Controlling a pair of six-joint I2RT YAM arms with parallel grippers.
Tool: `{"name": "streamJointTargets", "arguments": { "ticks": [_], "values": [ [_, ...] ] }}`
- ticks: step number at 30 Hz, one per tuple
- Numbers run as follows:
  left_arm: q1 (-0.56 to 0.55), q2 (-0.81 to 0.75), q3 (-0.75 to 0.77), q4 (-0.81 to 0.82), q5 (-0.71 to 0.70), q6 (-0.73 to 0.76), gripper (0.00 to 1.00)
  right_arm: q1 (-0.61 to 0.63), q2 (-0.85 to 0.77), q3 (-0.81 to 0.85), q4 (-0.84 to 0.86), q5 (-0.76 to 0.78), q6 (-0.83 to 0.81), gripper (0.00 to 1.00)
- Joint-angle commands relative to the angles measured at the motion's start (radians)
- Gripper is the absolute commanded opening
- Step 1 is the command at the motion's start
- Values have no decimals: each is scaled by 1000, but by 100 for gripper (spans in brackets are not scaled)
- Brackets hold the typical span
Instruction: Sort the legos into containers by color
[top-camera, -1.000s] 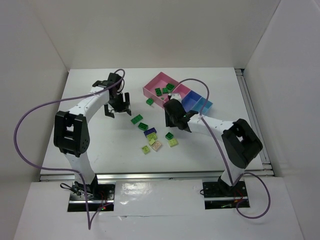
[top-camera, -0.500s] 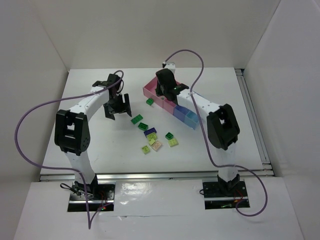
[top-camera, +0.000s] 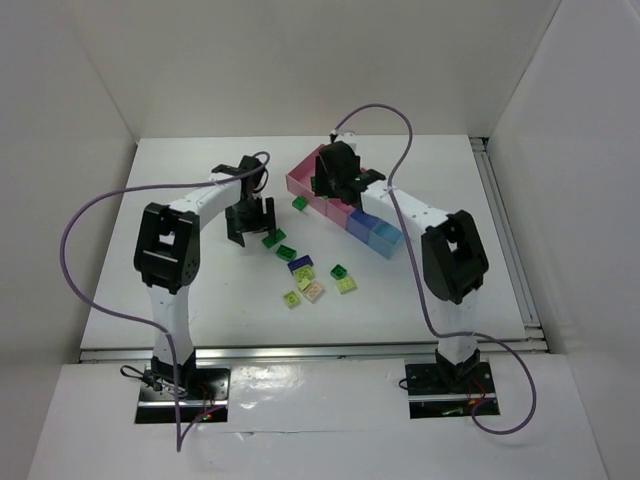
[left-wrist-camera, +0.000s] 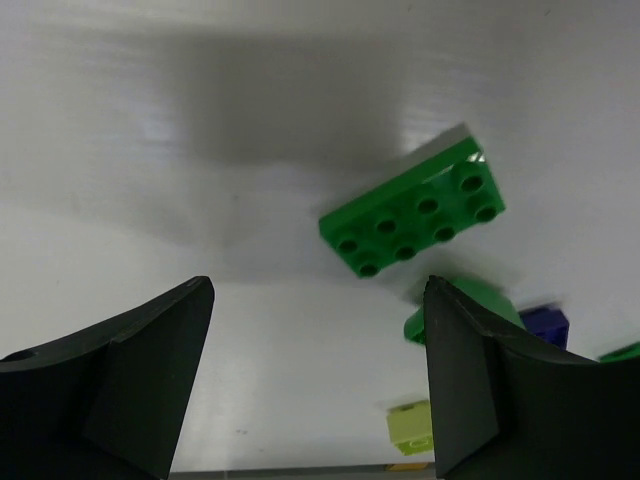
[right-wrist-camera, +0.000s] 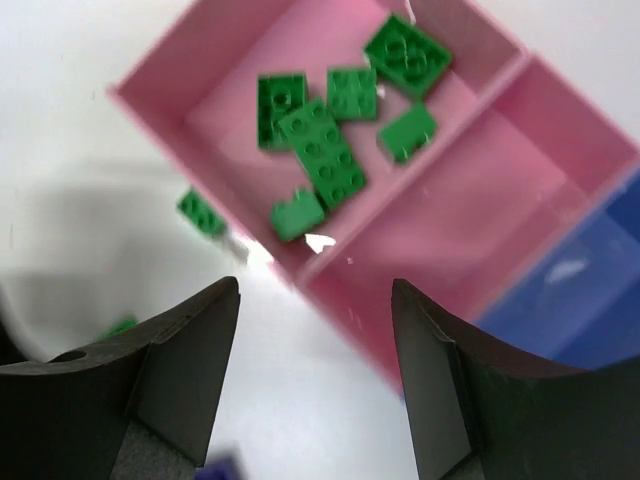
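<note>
Beneath right pincer (top-camera: 336, 182), half-covered pink bin (top-camera: 302, 175)

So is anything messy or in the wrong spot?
Nothing looks broken or spilled. One green brick lies on the table just outside the big pink bin, though the bricks inside are all green too. A mixed pile of loose legos sits unsorted on the table.
</note>
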Motion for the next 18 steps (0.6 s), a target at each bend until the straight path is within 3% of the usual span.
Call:
{"name": "streamJointTargets", "arguments": {
  "ticks": [1,6,11,18],
  "values": [
    [-25,69,95,-7,-54,28,89,9,-172,-131,8,12,23,70],
    [-45,112,132,2,-65,37,89,9,-284,-244,-23,32,36,70],
    [-45,161,154,-10,-134,49,89,9,-295,-265,-49,50,36,70],
    [-45,190,154,-33,-190,37,78,9,-295,-256,-49,50,36,70]
  ]
}}
